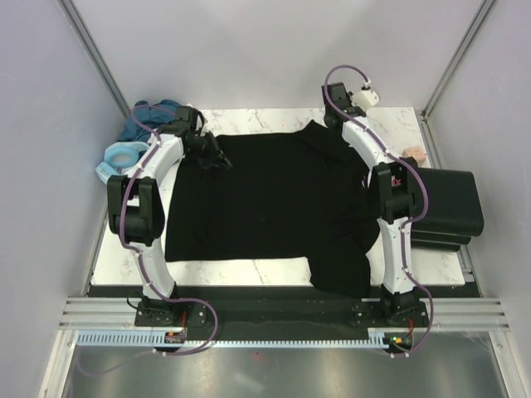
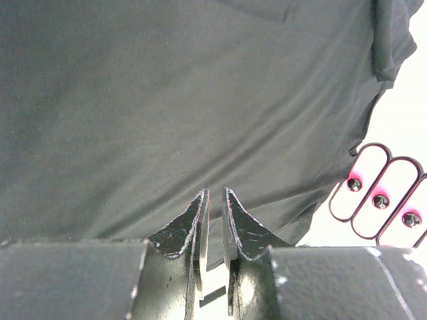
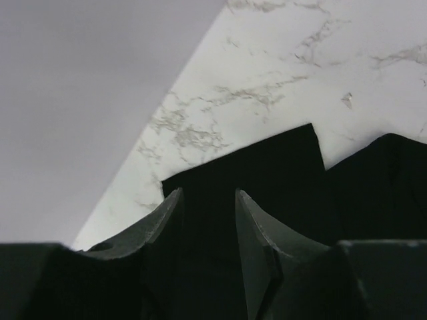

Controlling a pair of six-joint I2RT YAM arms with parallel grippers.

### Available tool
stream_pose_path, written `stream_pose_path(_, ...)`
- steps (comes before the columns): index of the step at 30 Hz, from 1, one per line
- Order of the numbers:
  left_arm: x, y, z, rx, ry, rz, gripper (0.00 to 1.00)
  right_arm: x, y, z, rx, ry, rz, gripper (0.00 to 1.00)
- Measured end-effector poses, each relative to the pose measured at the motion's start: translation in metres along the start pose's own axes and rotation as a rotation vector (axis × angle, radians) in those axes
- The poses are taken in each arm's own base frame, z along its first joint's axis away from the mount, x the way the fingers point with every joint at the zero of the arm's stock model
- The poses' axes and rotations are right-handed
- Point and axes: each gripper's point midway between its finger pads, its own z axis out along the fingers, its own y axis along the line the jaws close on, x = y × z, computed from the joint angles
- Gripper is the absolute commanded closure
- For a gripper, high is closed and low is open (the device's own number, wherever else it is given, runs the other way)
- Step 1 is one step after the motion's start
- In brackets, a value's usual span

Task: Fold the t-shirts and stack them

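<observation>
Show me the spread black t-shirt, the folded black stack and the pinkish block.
spread black t-shirt (image 1: 265,199), top view, middle of its body.
folded black stack (image 1: 452,203), top view, centre of its top layer.
pinkish block (image 1: 412,152), top view, its upper face.

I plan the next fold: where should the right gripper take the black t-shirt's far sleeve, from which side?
Pinch the black t-shirt by its far sleeve, at the straight cuff edge, probably from the marble beyond: it lies flat, edge exposed.
</observation>
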Motion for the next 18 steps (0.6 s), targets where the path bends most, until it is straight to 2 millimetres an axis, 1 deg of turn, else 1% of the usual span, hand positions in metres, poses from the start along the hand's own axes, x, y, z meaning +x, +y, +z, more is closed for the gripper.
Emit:
stream_pose_path(2,0.004,0.001,-0.001,0.003,0.006,-0.002,0.8,0.018,-0.017,0.014,0.009,0.068,-0.026,0.55)
stream_pose_path(3,0.005,0.001,-0.002,0.004,0.007,-0.002,0.8,0.023,-0.022,0.019,0.011,0.09,-0.056,0.56)
stream_pose_path(5,0.006,0.0,-0.004,0.007,0.006,0.0,0.8,0.027,-0.029,0.025,-0.001,0.122,-0.121,0.55)
stream_pose_path(7,0.004,-0.003,-0.007,0.014,-0.005,0.005,0.8,0.027,-0.031,0.023,-0.042,0.148,-0.223,0.53)
stream_pose_path(9,0.004,-0.006,-0.011,0.021,-0.013,0.01,0.8,0.027,-0.034,0.013,-0.083,0.164,-0.311,0.53)
stream_pose_path(10,0.003,-0.007,-0.013,0.024,-0.015,0.012,0.8,0.027,-0.041,0.005,-0.095,0.176,-0.382,0.53)
stream_pose_path(12,0.003,-0.008,-0.015,0.03,-0.018,0.013,0.8,0.02,-0.048,-0.011,-0.122,0.181,-0.485,0.53)
stream_pose_path(13,0.003,-0.008,-0.015,0.031,-0.017,0.013,0.8,0.013,-0.053,-0.022,-0.14,0.176,-0.557,0.53)
stream_pose_path(16,0.003,-0.008,-0.015,0.032,-0.017,0.012,0.8,-0.009,-0.061,-0.046,-0.184,0.151,-0.677,0.5)
stream_pose_path(18,0.003,-0.009,-0.015,0.038,-0.014,0.011,0.8,-0.028,-0.061,-0.056,-0.204,0.135,-0.719,0.49)
